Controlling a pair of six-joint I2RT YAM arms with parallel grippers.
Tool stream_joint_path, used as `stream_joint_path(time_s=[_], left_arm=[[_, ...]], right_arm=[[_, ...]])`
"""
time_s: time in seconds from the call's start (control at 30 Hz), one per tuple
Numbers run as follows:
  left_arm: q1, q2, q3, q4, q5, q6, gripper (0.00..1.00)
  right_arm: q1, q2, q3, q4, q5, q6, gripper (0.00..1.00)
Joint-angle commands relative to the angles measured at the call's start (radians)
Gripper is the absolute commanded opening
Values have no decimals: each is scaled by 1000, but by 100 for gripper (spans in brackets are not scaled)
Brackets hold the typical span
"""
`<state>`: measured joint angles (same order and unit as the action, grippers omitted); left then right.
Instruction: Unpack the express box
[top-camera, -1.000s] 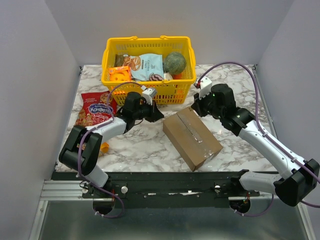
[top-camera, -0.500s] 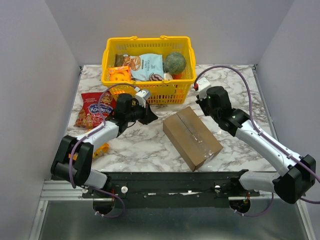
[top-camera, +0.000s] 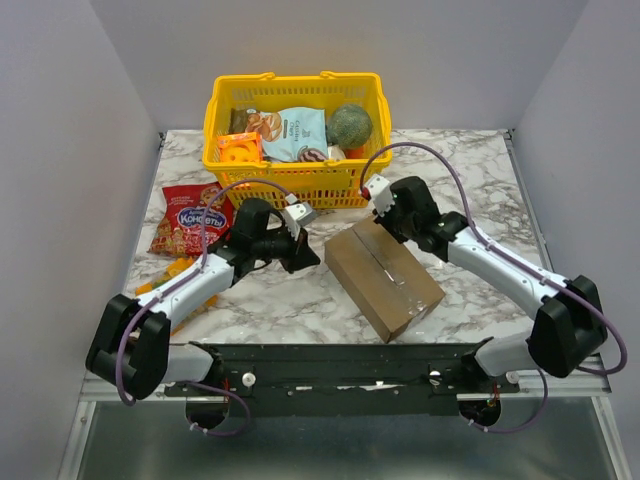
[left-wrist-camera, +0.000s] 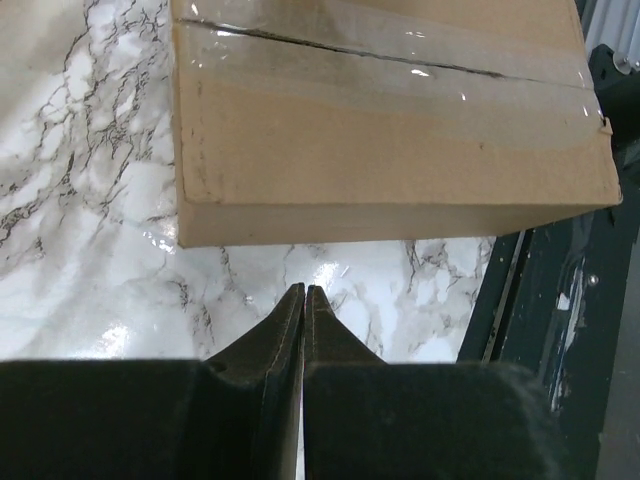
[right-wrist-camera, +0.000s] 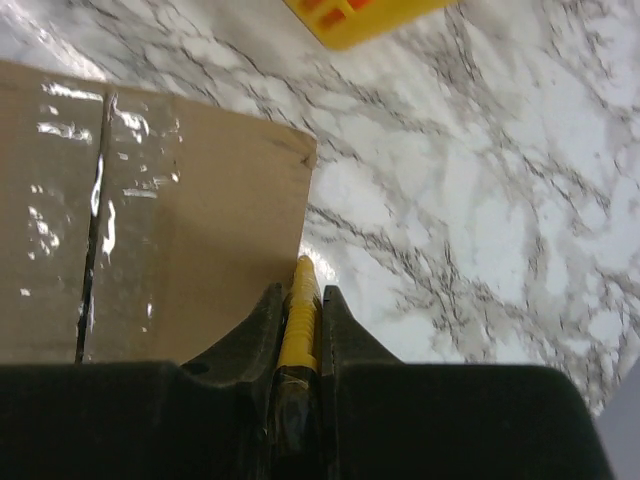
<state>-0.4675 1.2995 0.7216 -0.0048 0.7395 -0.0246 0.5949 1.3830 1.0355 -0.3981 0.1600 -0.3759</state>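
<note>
Right gripper (right-wrist-camera: 299, 292) is pinched tight on a thin yellow tool (right-wrist-camera: 299, 325), and the tip pokes out right at the edge of the box (right-wrist-camera: 190, 220), by the corner at centre frame in the right wrist view. The box lies flat on the table (right-wrist-camera: 450, 200), centre of the overhead frame, just in front of the basket (top-camera: 330, 185), with its seam (right-wrist-camera: 93, 200) taped over and the flaps down. Left gripper (left-wrist-camera: 304, 292) is closed on nothing, its tips pointing at the box's side wall, near but apart. Here's the danger: the tool sits well off the seam, so a push from here may gouge cardboard or shove the unbraced box toward the basket. The thin tool could also twist in the grip, and too deep a cut risks the contents
</note>
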Motion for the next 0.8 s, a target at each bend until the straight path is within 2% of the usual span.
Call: stream_joint_path(time_s=[0.0, 0.07, 0.2, 0.27, 0.4, 0.47, 0.5, 0.6, 0.67, 0.77], left_arm=[[0, -68, -24, -118, 21, 124, 12], [0, -91, -34, -133, 15, 137, 12], [3, -117, -39, -158, 1, 141, 13], [4, -117, -48, -153, 1, 123, 13], [4, -98, -60, -78, 20, 28, 16], [4, -76, -51, -26, 26, -40, 22], [6, -68, -44, -15, 18, -75, 25], [9, -37, -13, 8, -9, -132, 34], [15, -2, 4, 46, -14, -192, 40], [15, 56, 32, 71, -28, -257, 41]], right_arm=[[39, 94, 158, 2, -243, 34, 0], [54, 125, 195, 2, -247, 78, 1], [56, 130, 219, 41, -58, 86, 0], [49, 74, 216, 18, -42, 45, 0], [36, -54, 222, -110, -280, 23, 0], [34, -145, 181, -107, -353, 44, 1], [34, -168, 166, -97, -443, 49, 1], [36, -211, 127, -68, -552, 92, 1], [39, -199, 130, -55, -518, 188, 0], [69, -144, 147, -45, -340, 267, 0]])
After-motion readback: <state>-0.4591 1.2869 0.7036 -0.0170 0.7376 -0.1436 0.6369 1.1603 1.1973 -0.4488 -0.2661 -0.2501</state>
